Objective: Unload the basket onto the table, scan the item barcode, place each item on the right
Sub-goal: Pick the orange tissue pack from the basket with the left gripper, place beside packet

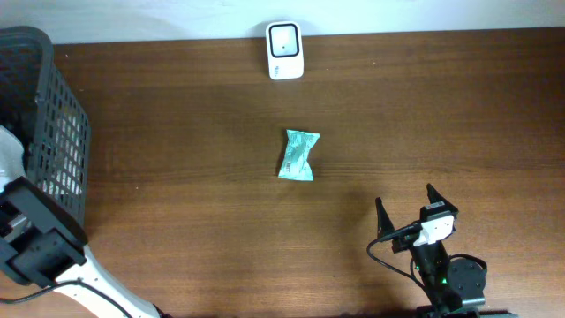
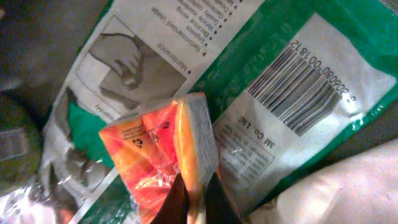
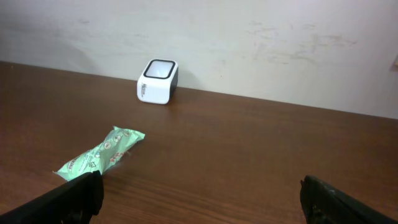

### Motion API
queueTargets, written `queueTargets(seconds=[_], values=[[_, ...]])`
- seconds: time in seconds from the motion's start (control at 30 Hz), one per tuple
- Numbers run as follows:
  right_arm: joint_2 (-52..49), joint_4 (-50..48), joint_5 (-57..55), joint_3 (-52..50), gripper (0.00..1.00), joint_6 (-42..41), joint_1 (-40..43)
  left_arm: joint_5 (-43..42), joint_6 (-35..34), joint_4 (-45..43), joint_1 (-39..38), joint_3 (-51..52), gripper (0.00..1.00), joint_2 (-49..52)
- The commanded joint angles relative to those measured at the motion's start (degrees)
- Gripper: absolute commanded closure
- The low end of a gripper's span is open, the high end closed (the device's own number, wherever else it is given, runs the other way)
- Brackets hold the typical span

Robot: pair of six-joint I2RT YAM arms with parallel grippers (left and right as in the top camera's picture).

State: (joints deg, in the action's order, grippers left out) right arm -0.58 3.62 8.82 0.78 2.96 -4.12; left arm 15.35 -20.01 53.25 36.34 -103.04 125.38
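Left claw (image 2: 198,186): fingers together on the lower edge of the orange pack (image 2: 165,146), clamped tight. The pack is a small glossy carton with a recycling mark on one face. It sits tilted, on top of a green-and-white bag (image 2: 249,143) whose barcode (image 2: 305,87) faces up (print reads 3M). A pale item shows at lower right, too close to identify.

From overhead, the left arm (image 1: 40,243) lies over the near end of the black mesh basket (image 1: 62,132) at the counter's (image 1: 177,177) left edge; the claw itself is hidden there.

Right claw (image 1: 415,212): fingers spread wide, nothing between them, low over the counter at the near right.

White scanner (image 1: 284,50) stands at the far edge, against the wall. A green packet (image 1: 298,155) lies flat mid-counter, well apart from both scanner and right claw.
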Motion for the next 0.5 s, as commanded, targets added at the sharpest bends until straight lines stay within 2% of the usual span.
queueTargets(seconds=[0.0, 0.03, 0.1, 0.13, 0.2, 0.23, 0.33, 0.47], values=[[0.4, 0.1, -0.3, -0.5, 0.02, -0.5, -0.4, -1.0, -0.2, 7.3, -0.4, -14.4, 1.0, -5.0], [0.4, 0.1, -0.3, -0.5, 0.02, -0.5, -0.4, -1.0, -1.6, 11.0, -0.5, -22.3, 1.0, -9.0], [0.4, 0.1, -0.3, -0.5, 0.02, -0.5, -0.4, -4.1, -2.7, 14.2, -1.9, -31.7, 1.0, -16.4], [0.4, 0.1, -0.3, -0.5, 0.02, -0.5, -0.4, -7.2, -2.8, 14.8, -3.7, -32.7, 1.0, -19.9], [0.4, 0.1, -0.3, -0.5, 0.02, -0.5, -0.4, -8.7, -2.9, 18.6, -13.0, -32.7, 1.0, -25.2], [0.4, 0.1, -0.3, -0.5, 0.02, -0.5, -0.4, -8.7, -2.9, 23.2, -21.5, -32.6, 1.0, -25.4], [0.4, 0.1, -0.3, -0.5, 0.02, -0.5, -0.4, -8.3, -1.7, 25.7, -39.8, -25.2, 1.0, -21.9], [0.4, 0.1, -0.3, -0.5, 0.02, -0.5, -0.4, -8.1, 0.5, 21.4, -52.3, -9.6, 1.0, -17.9]])
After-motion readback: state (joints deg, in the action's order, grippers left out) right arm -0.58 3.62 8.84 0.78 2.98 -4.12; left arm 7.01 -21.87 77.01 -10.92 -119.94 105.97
